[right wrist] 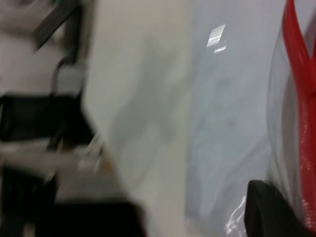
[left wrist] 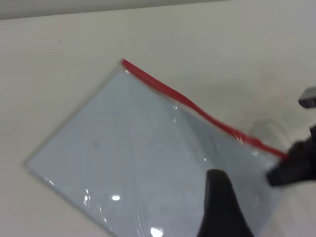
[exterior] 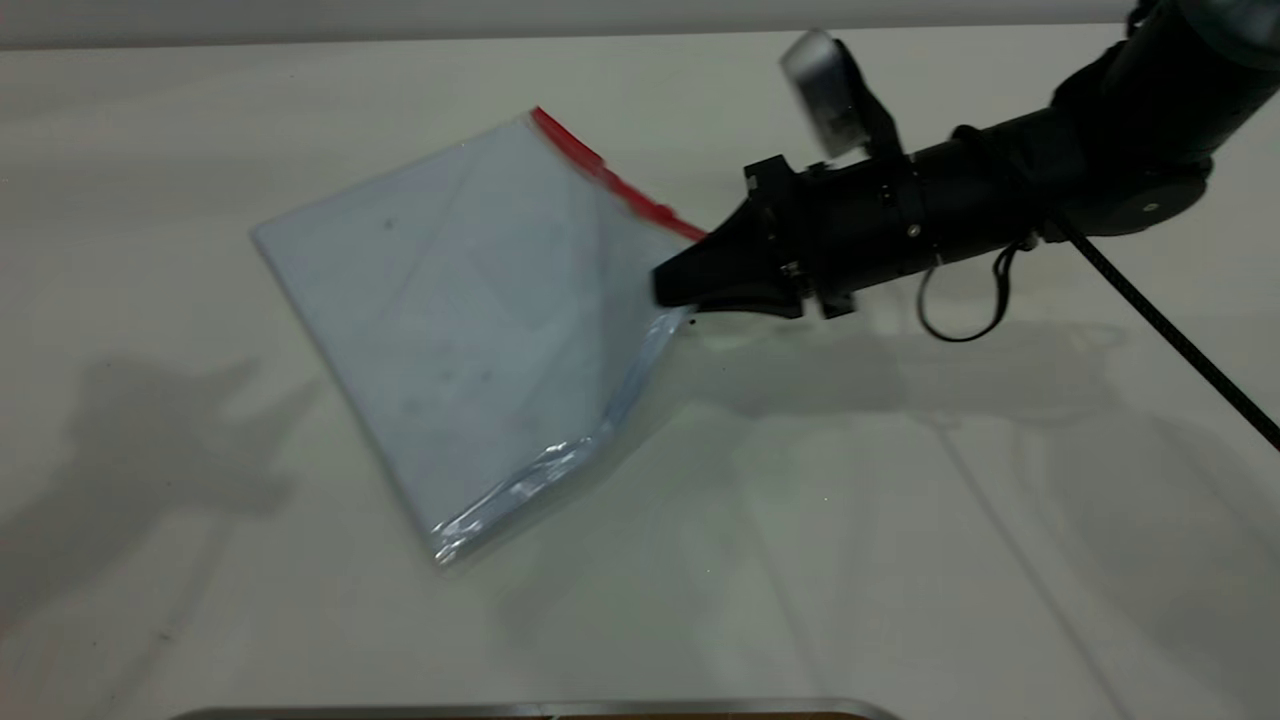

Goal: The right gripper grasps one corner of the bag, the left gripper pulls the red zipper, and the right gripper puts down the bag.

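The flat clear plastic bag (exterior: 450, 330) was held lifted, one corner (exterior: 672, 290) clamped by the bulky black right gripper (exterior: 668, 288), so its red zipper (exterior: 610, 180) was presented for pulling.

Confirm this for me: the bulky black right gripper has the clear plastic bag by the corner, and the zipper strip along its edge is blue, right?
Not quite. The right gripper does hold the clear plastic bag by its corner, but the zipper strip is red, not blue. The exterior view shows it.
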Controlling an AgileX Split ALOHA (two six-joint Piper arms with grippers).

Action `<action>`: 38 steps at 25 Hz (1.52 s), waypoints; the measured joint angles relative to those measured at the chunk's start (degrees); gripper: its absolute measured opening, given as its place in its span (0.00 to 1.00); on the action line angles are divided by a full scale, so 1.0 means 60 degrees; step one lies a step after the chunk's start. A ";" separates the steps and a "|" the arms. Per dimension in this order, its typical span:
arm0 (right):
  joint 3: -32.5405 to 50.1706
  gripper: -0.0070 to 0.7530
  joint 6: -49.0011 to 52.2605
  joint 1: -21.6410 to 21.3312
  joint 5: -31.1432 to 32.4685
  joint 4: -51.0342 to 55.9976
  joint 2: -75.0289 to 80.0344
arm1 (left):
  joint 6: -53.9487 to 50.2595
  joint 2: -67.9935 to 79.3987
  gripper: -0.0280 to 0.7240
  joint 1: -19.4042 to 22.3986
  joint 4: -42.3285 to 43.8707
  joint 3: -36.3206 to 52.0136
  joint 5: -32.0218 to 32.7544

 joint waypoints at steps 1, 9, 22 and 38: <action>-0.0010 0.05 0.0000 0.0080 0.0155 -0.0561 0.0000 | 0.0000 0.0000 0.73 0.0000 0.0000 0.0000 -0.0029; -0.0053 0.05 0.1486 -0.0171 0.0322 -0.4598 -0.0017 | 0.0040 0.0000 0.72 0.0000 0.0427 0.0000 -0.0082; -0.0292 0.05 0.0138 0.0298 -0.0652 -0.0820 -0.0081 | 0.0048 0.0732 0.68 0.0000 0.0460 -0.0009 -0.0082; -0.0320 0.05 0.1675 0.0470 -0.1079 -0.4880 -0.1599 | 0.1264 0.4175 0.68 -0.0387 0.0460 -0.2155 0.1627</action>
